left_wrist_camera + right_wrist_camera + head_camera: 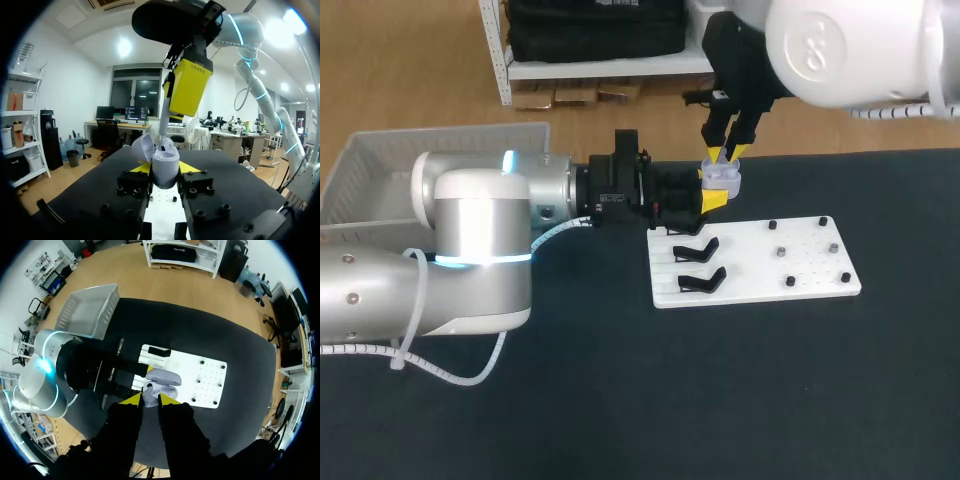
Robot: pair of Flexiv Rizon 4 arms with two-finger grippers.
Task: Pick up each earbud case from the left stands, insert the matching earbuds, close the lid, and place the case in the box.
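Stands (700, 281), two black ones, sit at the left end of a white board (800, 285) on the dark worktop (720, 400). Above the board's left part, the left gripper (712, 188), coming in from the left, has its jaws clenched on the lavender earbud case (725, 181), whose lid is open. The right gripper (725, 153) hangs directly over the case; its jaws grip something, and a white basket (410, 170) lies far left.

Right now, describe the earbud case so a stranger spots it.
Start at the white board on the dark table. Just past its far left corner, the left end effector grips the earbud case. It alone is pale lilac, lid open, unlike the black stands nearby.
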